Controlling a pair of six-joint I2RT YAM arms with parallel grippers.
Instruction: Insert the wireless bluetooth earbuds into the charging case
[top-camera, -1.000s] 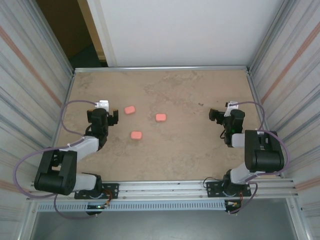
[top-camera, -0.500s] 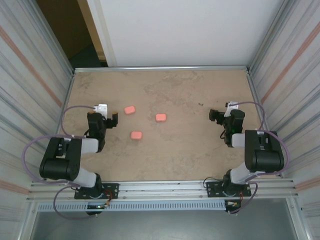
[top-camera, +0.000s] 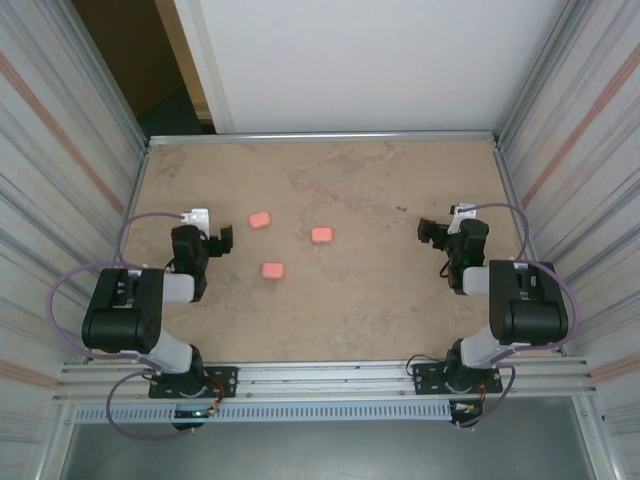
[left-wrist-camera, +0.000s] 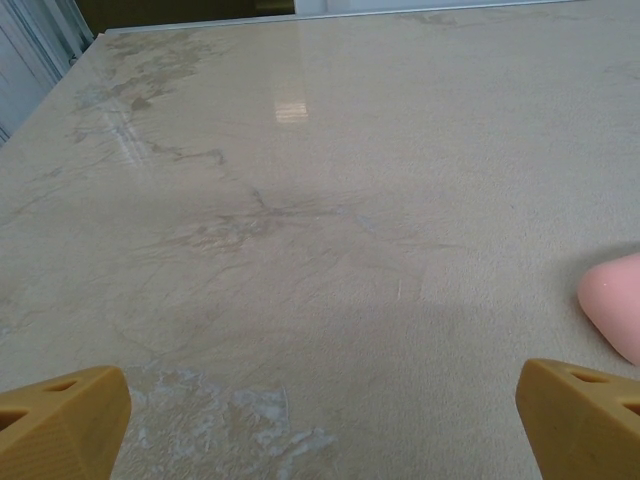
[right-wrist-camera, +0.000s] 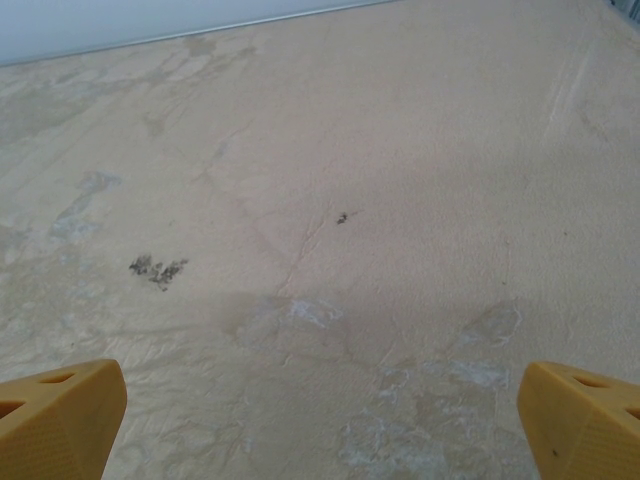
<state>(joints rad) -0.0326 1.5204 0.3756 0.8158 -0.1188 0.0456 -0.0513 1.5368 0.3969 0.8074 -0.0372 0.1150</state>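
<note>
The left arm (top-camera: 135, 315), at the lower left of the top view, is built of boxy matte-black joint housings joined by a pale grey rounded link. The right arm (top-camera: 520, 305), at the lower right, has the same make. A thin lavender cable (top-camera: 148, 215) loops loosely along each arm from its black base plate (top-camera: 190, 380) to the wrist, where a small white block (top-camera: 197, 216) sits. The black left gripper (top-camera: 218, 242) and black right gripper (top-camera: 430, 231) end in fingertips (left-wrist-camera: 60, 425) seen in the bottom corners of both wrist views. These are mustard-yellow wedges with fine layered ridges and small dark slots on top.
</note>
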